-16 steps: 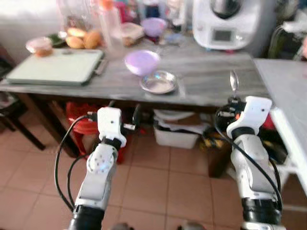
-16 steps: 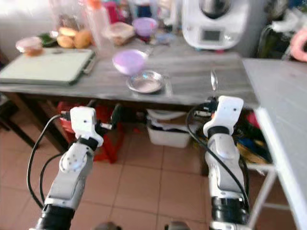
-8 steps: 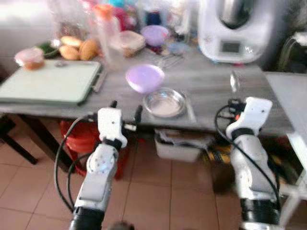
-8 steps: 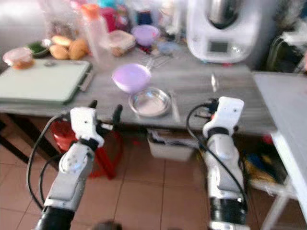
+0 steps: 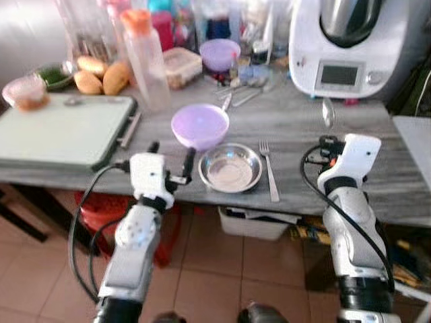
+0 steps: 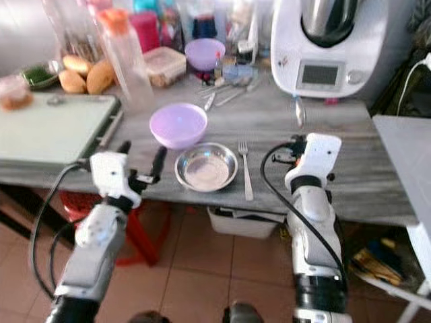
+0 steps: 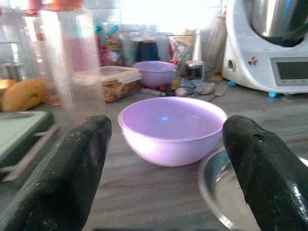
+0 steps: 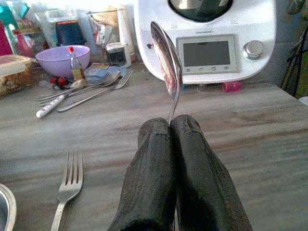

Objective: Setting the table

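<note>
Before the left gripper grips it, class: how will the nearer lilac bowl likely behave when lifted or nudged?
The lilac bowl looks like thin plastic, so probably light and stiff. Its glossy curved wall may slip between the open left gripper fingers. Nudged, it would likely slide toward the steel bowl beside it.

Bright daylight from behind the worktop clutter washes out the backgrounds, the head views are slightly soft, and the near black fingers (image 7: 82, 173) are blurred.
</note>
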Motion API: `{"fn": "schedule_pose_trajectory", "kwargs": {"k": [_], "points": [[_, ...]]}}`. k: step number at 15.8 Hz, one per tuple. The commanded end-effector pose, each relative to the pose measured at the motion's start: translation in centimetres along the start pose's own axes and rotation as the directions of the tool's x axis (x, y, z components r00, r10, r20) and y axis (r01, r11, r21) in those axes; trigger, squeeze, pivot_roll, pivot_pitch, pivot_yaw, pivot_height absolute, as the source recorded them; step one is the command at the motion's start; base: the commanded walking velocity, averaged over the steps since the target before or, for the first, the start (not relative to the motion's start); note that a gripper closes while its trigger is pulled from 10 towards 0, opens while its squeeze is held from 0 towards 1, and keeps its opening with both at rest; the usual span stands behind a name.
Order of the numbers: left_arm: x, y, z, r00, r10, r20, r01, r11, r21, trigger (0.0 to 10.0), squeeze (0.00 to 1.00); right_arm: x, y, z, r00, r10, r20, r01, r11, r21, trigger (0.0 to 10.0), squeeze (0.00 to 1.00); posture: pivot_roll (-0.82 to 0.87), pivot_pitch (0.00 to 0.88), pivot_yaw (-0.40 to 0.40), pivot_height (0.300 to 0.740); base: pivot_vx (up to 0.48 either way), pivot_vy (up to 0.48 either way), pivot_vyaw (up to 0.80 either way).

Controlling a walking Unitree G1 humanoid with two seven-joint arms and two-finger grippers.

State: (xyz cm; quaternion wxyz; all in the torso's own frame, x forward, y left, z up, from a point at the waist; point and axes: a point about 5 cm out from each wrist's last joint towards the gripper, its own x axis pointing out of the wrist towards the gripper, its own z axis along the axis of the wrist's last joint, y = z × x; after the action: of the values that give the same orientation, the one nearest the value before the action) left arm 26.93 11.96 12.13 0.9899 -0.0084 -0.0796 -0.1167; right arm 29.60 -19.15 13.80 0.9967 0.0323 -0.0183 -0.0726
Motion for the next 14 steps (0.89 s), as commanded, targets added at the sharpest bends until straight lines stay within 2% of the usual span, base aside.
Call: {"fn": "schedule_pose_trajectory", "kwargs": {"k": [1, 3, 6, 7, 10, 14], "points": [[-0.9, 0.7, -0.1, 1.000, -0.006, -0.018, 0.007, 1.000, 0.015, 10.0, 0.00, 0.1, 0.9, 0.5, 0.999, 0.028, 0.023, -0.029, 1.000, 0.011, 10.0, 0.00, -0.01, 0.000, 0.027, 0.740, 0.000, 0.000, 0.00], [-1.6, 1.0, -0.2, 0.999, -0.018, -0.033, 0.019, 1.000, 0.025, 10.0, 0.00, 0.2, 0.7, 0.5, 0.999, 0.026, 0.022, -0.026, 1.000, 0.011, 10.0, 0.00, -0.01, 0.000, 0.030, 0.740, 0.000, 0.000, 0.00], [-2.5, 1.8, -0.5, 0.997, -0.023, -0.067, 0.027, 0.998, 0.059, 10.0, 0.00, 0.6, -0.4, 0.3, 1.000, -0.019, -0.011, 0.020, 0.998, 0.065, 10.0, 0.00, 0.00, 0.000, 0.038, 0.740, 0.000, 0.000, 0.00], [-2.9, 2.1, -0.4, 0.995, -0.037, -0.089, 0.042, 0.997, 0.058, 10.0, 0.00, 0.8, -1.3, -0.1, 0.998, -0.050, -0.049, 0.055, 0.993, 0.102, 10.0, 0.00, 0.01, 0.000, 0.047, 0.740, 0.000, 0.000, 0.00], [-3.3, 2.5, -0.4, 0.993, -0.044, -0.108, 0.051, 0.997, 0.066, 10.0, 0.00, 0.5, -2.3, -0.8, 0.992, -0.074, -0.098, 0.086, 0.989, 0.124, 10.0, 0.00, 0.01, 0.000, 0.057, 0.740, 0.000, 0.000, 0.00], [-3.9, 2.9, -0.3, 0.990, -0.057, -0.133, 0.067, 0.995, 0.075, 10.0, 0.00, 0.4, -2.9, -2.0, 0.977, -0.047, -0.208, 0.091, 0.974, 0.206, 10.0, 0.00, 0.02, 0.023, 0.070, 0.740, 0.000, 0.000, 0.00]]}}
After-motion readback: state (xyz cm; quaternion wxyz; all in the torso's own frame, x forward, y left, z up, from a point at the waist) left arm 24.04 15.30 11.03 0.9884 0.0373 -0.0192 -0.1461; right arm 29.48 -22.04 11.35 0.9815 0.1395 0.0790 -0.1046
